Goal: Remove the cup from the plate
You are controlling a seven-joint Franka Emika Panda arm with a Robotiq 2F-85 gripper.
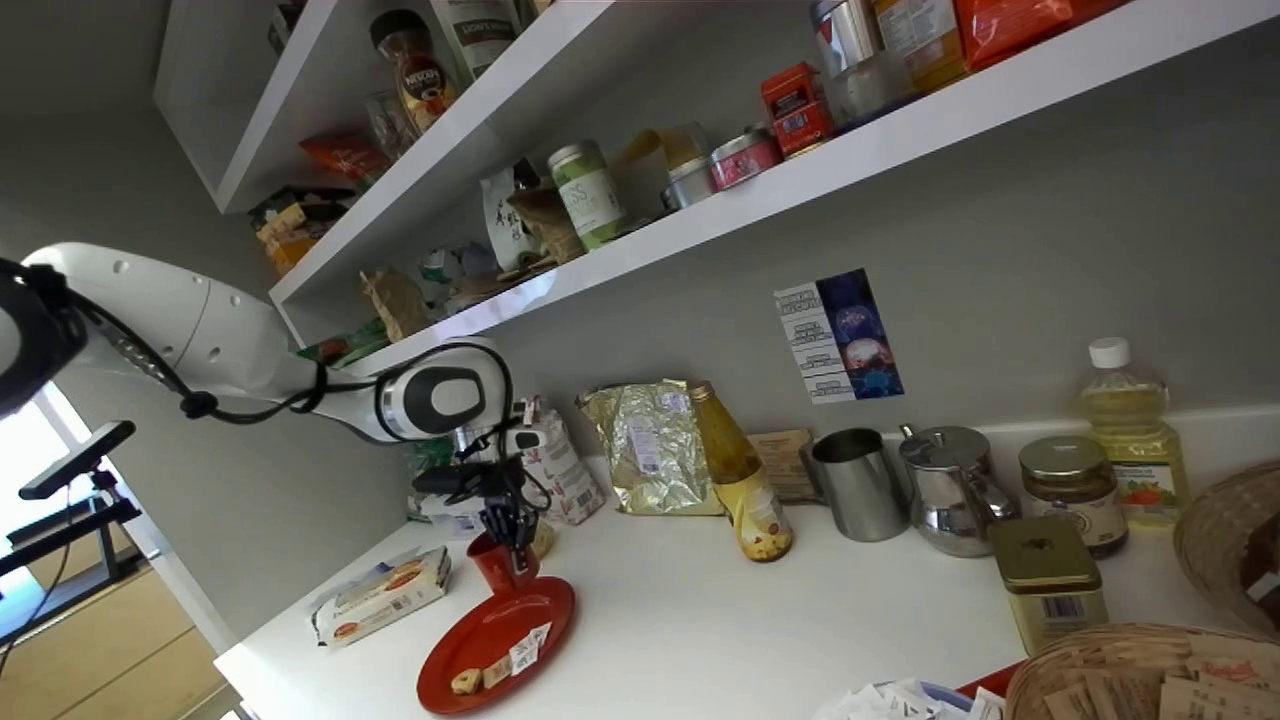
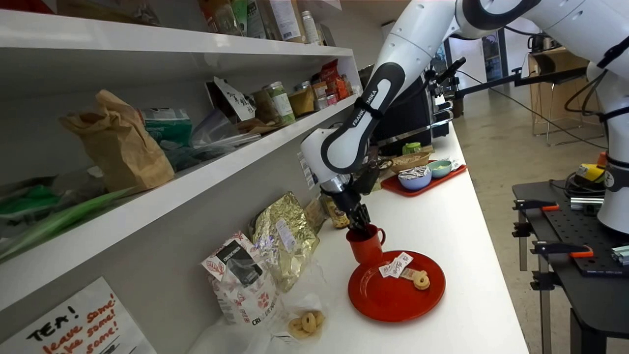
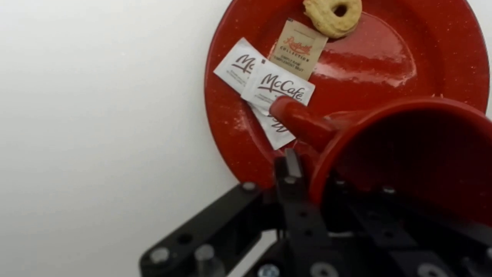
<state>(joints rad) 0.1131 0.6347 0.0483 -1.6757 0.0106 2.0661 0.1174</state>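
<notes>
The cup is a red mug with a handle. It shows in both exterior views (image 1: 492, 562) (image 2: 367, 250) and large in the wrist view (image 3: 407, 150). It is over the wall-side edge of the red plate (image 1: 450, 640) (image 2: 393, 307) (image 3: 226, 130); whether its base touches the plate is hidden. My gripper (image 1: 516, 550) (image 2: 361, 223) (image 3: 315, 169) points down at its rim. One finger is outside beside the handle, the other inside, close together, seemingly shut on the cup wall. White packets (image 3: 276, 86), a tan packet (image 3: 298, 50) and a pale ring-shaped biscuit (image 3: 332, 17) lie on the plate.
Behind are a gold foil bag (image 2: 287, 241), a white-red bag (image 2: 245, 280) and a leaning bottle (image 1: 740, 480). Clear bag with biscuits (image 2: 305, 322) is near the plate. A biscuit pack (image 1: 385, 595) lies beyond it. A shelf (image 1: 640, 225) overhangs the table.
</notes>
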